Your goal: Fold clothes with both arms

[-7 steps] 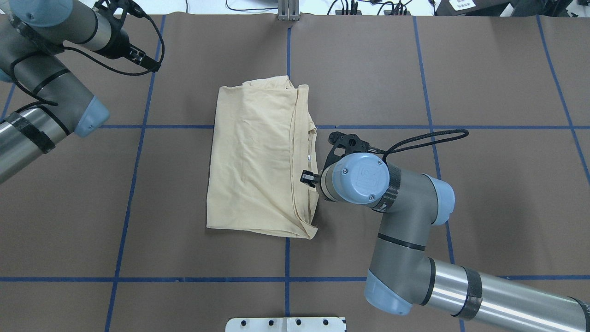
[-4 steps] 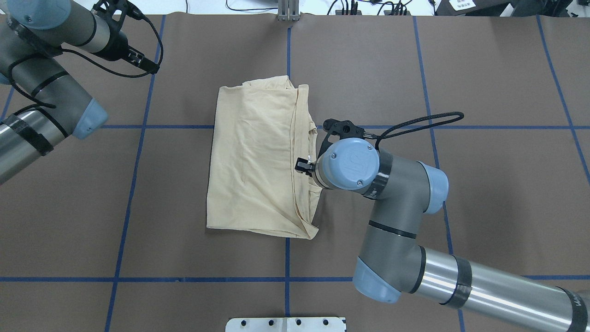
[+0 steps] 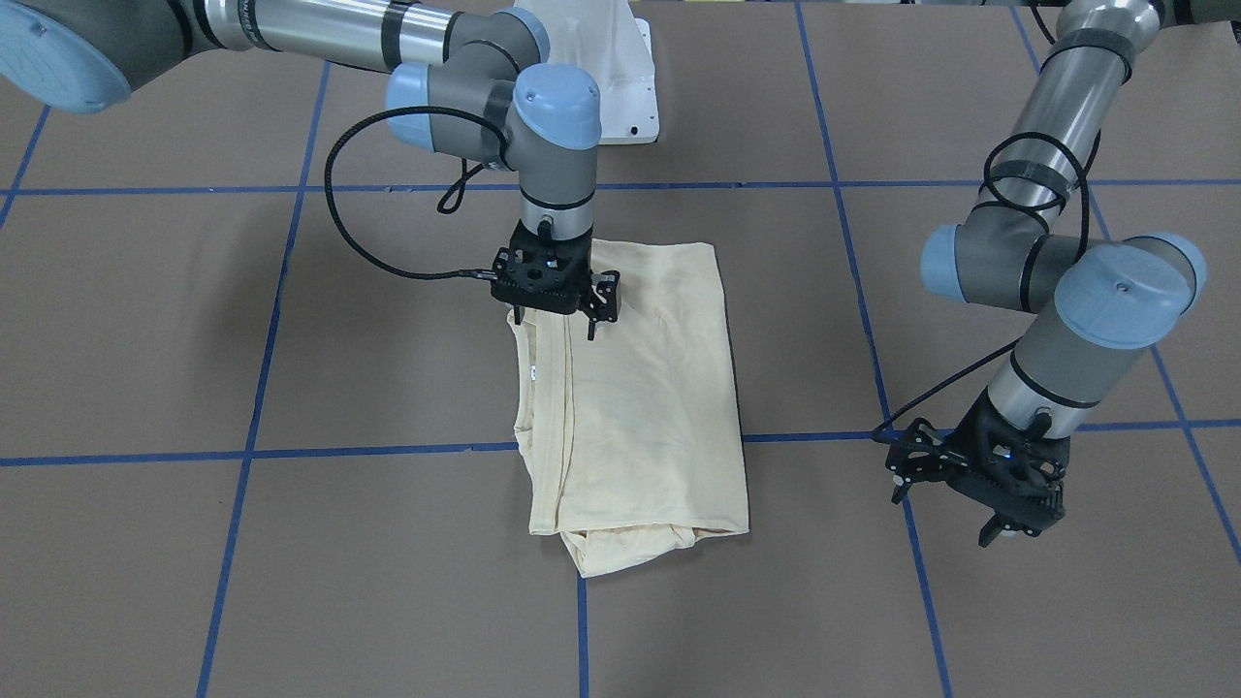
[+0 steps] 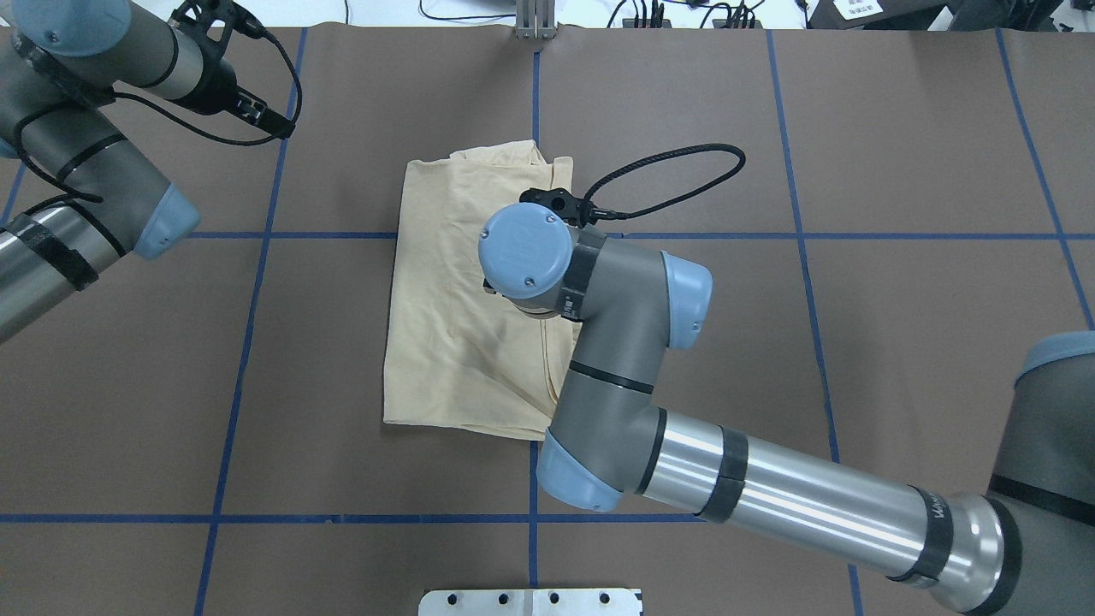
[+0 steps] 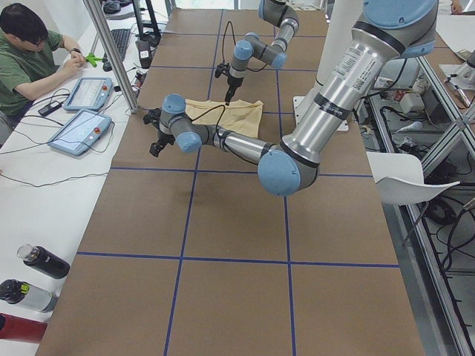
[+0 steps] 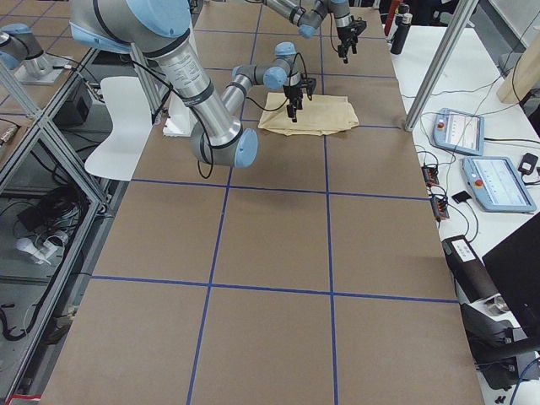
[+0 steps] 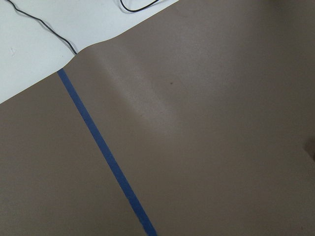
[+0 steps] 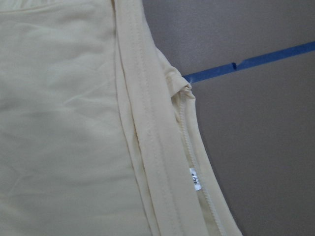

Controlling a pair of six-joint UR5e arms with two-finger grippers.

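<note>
The cream-yellow shirt (image 3: pixel 650 407) lies folded in a long rectangle at the table's middle (image 4: pixel 445 282), plain side up; the print is hidden. Its doubled hem and small white neck label (image 8: pixel 195 179) show in the right wrist view. My right gripper (image 3: pixel 555 328) hangs open just above the shirt's edge nearest the robot, by the hem side, holding nothing. In the overhead view it is hidden under its own wrist (image 4: pixel 523 250). My left gripper (image 3: pixel 945 519) is open and empty, low over bare table far to the shirt's side (image 4: pixel 278 124).
Blue tape lines (image 7: pixel 106 152) divide the brown table cover. The white base pedestal (image 3: pixel 620 58) stands at the robot's edge. A metal post (image 4: pixel 535 21) stands at the far edge. An operator (image 5: pixel 30 52) sits with tablets (image 5: pixel 78 130) beside the table; bottles (image 5: pixel 44 261) lie nearby.
My right arm has shifted a little way inward over the shirt. The left arm has hardly moved. The shirt lies as before.
</note>
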